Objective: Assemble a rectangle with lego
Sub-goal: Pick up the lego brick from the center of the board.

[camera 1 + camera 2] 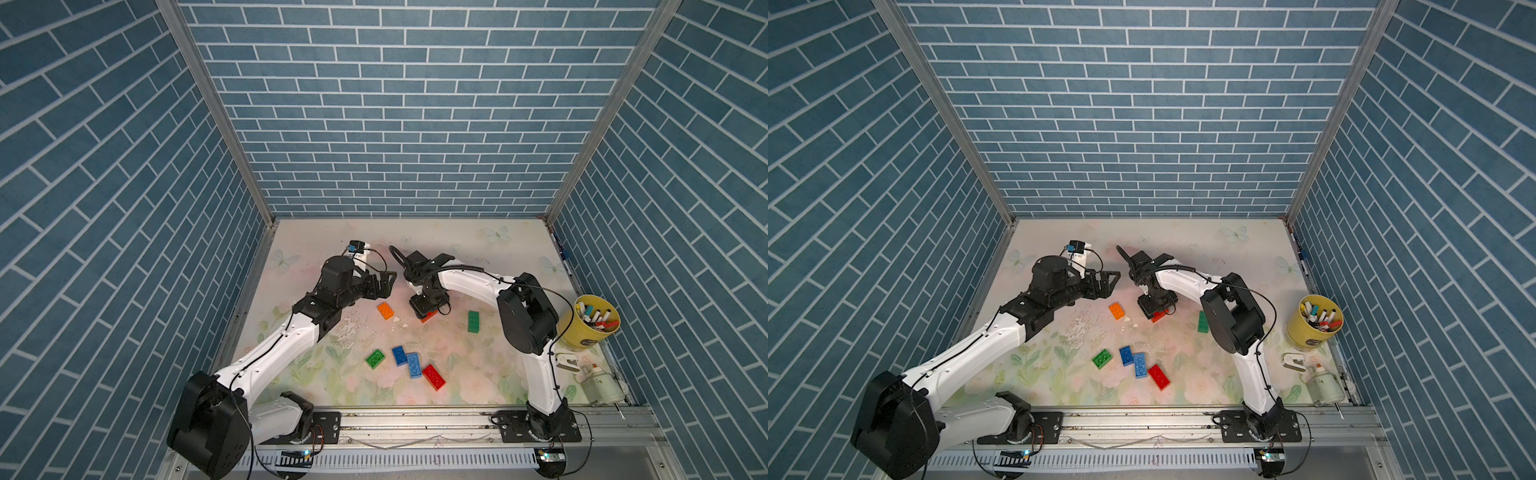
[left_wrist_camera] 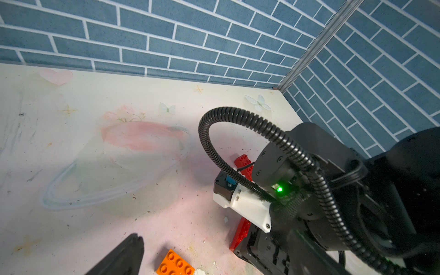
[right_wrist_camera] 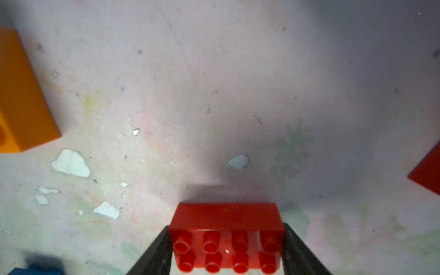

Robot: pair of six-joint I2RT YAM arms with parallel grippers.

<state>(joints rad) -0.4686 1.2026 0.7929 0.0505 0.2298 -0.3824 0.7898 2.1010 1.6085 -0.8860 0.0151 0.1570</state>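
Right gripper [image 3: 226, 232] down over red brick [image 3: 226, 216] mid-table, jaws pressed on its two short ends. This end grip leaves long sides free for mating. Still resting, not lifted.

Left gripper [image 1: 390, 284] jaws wide, empty, parked beside orange brick [image 1: 386, 311], clear of work. Blue bricks [image 1: 413, 365] loose nearer front; rectangle seemingly unstarted.
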